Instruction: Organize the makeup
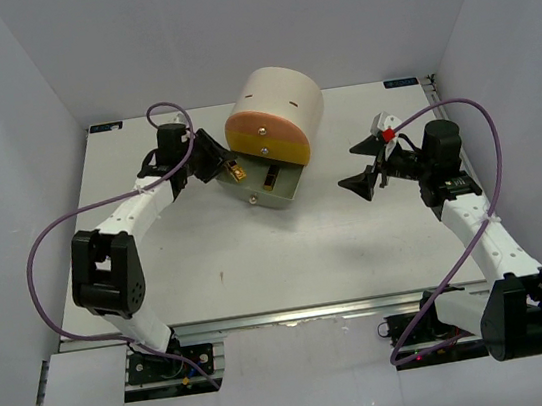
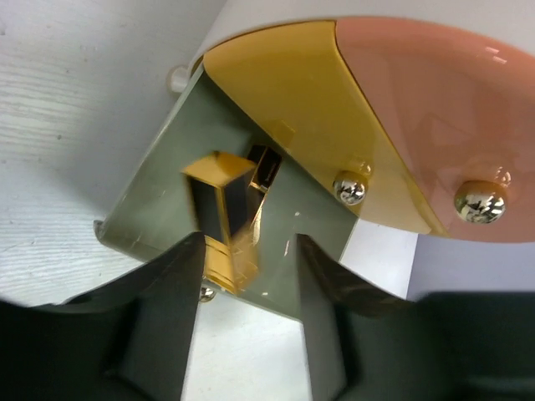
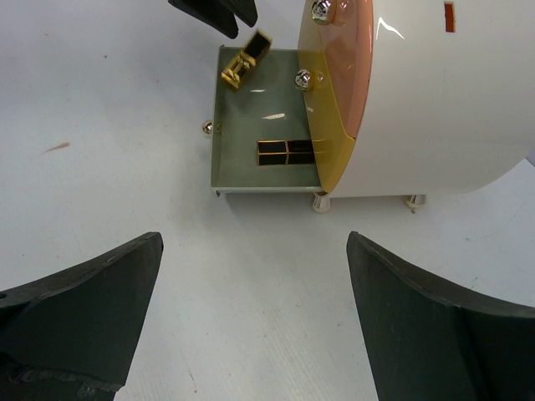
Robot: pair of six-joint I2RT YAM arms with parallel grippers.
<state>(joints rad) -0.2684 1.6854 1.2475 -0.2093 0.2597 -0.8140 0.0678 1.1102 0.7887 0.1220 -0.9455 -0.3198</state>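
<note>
While its jaws stand parted, left gripper (image 2: 251,242) faces green drawer (image 2: 150,200).
Lipstick (image 2: 221,209) sits loose just ahead (right gripper (image 3: 253,238) also spread wide).

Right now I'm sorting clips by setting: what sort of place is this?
Probably a lab test cell, not a home: plain white walls box in a white table, with the left arm and right arm bolted at its near edge. A drawer unit stands on it.
</note>
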